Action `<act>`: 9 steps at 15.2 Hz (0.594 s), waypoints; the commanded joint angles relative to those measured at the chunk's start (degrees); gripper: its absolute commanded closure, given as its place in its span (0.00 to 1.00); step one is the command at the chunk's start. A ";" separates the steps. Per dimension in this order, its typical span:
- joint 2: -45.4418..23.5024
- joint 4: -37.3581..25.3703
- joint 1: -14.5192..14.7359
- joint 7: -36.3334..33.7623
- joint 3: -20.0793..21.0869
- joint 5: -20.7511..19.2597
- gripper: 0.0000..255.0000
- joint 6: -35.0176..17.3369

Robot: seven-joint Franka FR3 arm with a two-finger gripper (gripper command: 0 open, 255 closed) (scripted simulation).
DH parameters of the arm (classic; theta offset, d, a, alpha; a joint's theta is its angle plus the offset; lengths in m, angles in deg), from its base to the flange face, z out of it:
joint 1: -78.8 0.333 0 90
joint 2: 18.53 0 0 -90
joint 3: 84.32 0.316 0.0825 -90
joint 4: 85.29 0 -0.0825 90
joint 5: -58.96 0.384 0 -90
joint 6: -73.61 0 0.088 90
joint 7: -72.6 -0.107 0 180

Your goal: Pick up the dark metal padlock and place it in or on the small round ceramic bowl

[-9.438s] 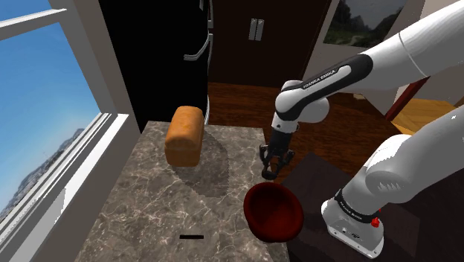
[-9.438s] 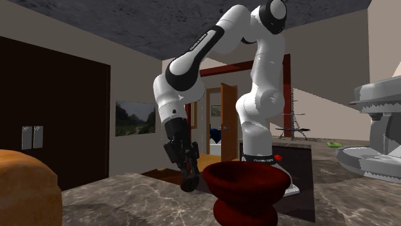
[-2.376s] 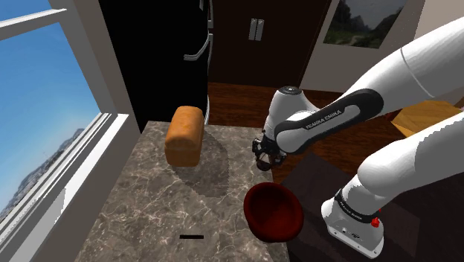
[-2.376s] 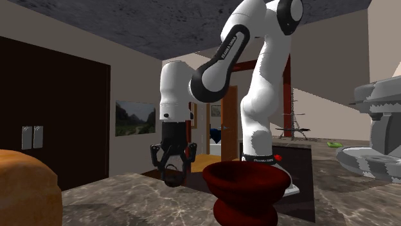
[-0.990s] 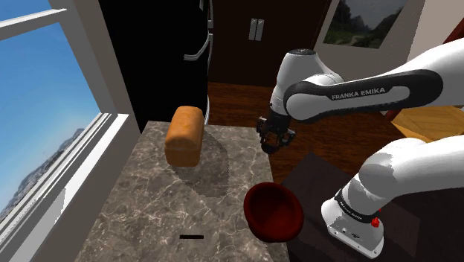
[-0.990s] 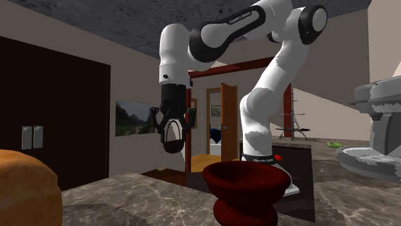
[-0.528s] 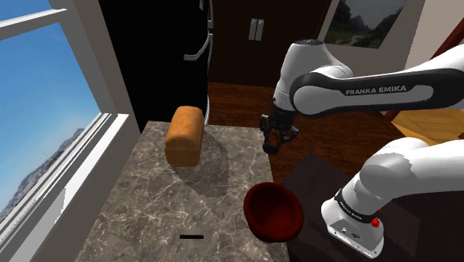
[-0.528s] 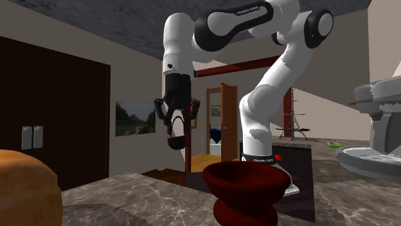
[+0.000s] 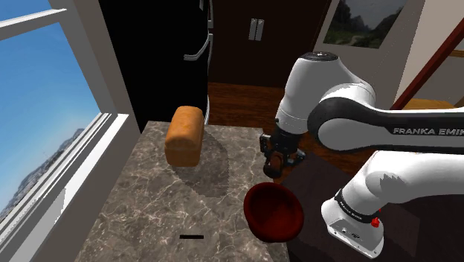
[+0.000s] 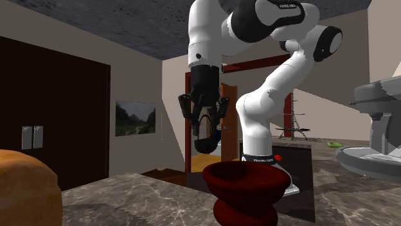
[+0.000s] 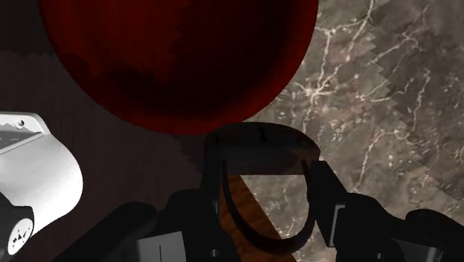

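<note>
Padlock (image 11: pixel 260 143) hangs body-down, shackle toward wrist, clasped in gripper (image 10: pixel 204 147) above bowl (image 10: pixel 244 169).

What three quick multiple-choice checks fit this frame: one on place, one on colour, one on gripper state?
1. Where is the gripper?
A. raised in the air close to the bowl
B. deep inside the bowl
C. resting on the floor

2. What colour is the bowl?
A. white
B. dark red
C. blue

3. What state is the gripper in?
A. open and empty
B. shut on nothing
C. shut on the padlock

Answers:
1 A: the second exterior view shows it hanging off the counter, by the bowl's rim.
2 B: the bowl is dark red in every view.
3 C: in the wrist view the fingers clasp the padlock between them.
</note>
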 commanded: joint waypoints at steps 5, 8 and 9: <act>3.83 -1.29 6.60 -9.14 5.83 5.46 1.00 3.65; 4.11 -2.42 9.01 -13.50 9.55 8.31 1.00 3.93; 3.81 -1.89 9.06 -13.42 10.09 8.76 1.00 3.10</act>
